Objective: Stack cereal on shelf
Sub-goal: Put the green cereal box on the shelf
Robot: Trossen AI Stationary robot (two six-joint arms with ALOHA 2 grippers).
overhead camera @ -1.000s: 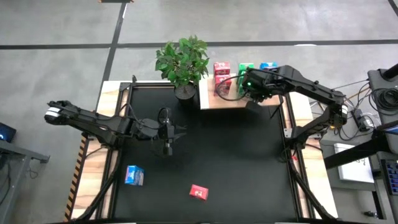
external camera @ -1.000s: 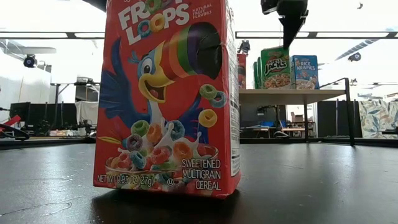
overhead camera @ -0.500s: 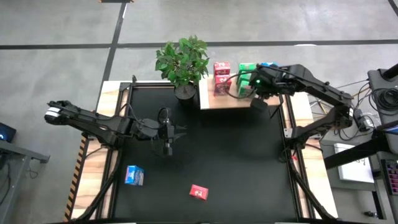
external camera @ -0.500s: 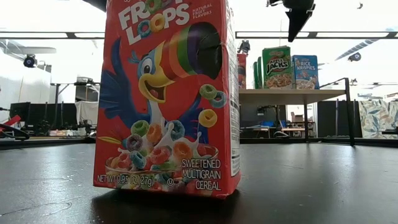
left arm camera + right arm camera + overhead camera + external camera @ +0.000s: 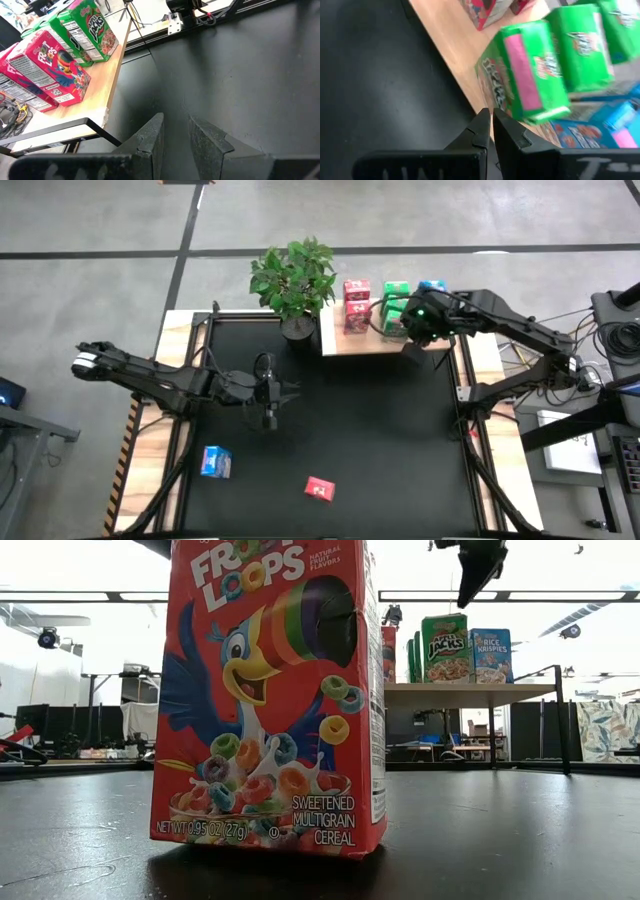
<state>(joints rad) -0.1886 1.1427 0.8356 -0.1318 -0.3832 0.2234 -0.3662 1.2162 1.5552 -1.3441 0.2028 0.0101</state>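
My right claw (image 5: pixel 415 320) is still above the shelf (image 5: pixel 365 340), fingers pressed together and empty, leaving the green box (image 5: pixel 532 70) standing there. My left claw (image 5: pixel 175 132) stays slightly spread over the tabletop (image 5: pixel 350 420).

Right hand (image 5: pixel 407 326) closed (empty), left hand (image 5: pixel 270 418) parted.

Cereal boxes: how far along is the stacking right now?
Done: pink-red, green and blue cardboard boxes stand on the pale wood shelf. In hand: nothing; the right pincer sits shut above the green boxes. Left: a blue box and a red box on the black tabletop.
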